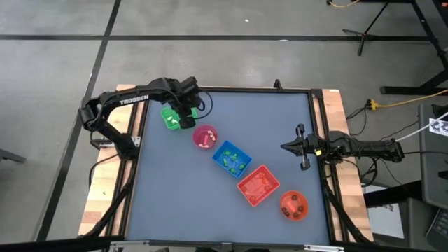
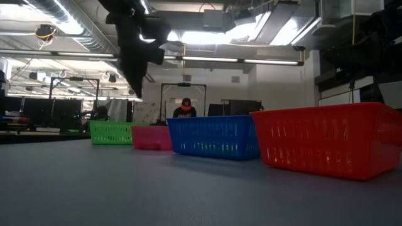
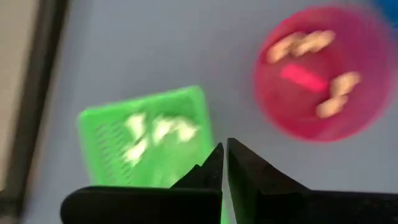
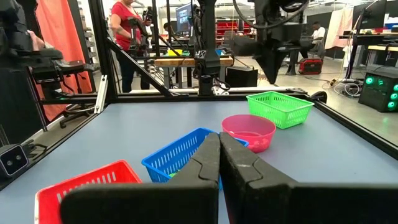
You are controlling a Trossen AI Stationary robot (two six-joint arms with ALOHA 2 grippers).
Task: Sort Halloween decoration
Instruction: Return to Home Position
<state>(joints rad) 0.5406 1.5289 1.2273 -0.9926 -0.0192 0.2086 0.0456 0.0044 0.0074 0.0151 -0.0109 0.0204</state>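
The left claw (image 3: pixel 224 144) is black. Directly under it is a bright green tray (image 3: pixel 99 149) with finely slotted walls, holding white trinkets (image 3: pixel 163 129). Just beside that claw is a hot pink bowl (image 3: pixel 360 74) with pale tan trinkets (image 3: pixel 301 43). Farther off, nearer the equally black right claw (image 1: pixel 302 148), are a royal blue tray (image 2: pixel 213 135) with lattice walls and green trinkets (image 1: pixel 228 161), a red tray (image 2: pixel 326 138) with the same lattice and orange trinkets (image 1: pixel 259 185), and an orange bowl (image 1: pixel 283 203) with dark trinkets (image 1: pixel 297 205). The table top (image 1: pixel 182 203) is plain slate grey-blue, edged in pale wood. The left arm (image 1: pixel 133 100) carries white lettering.
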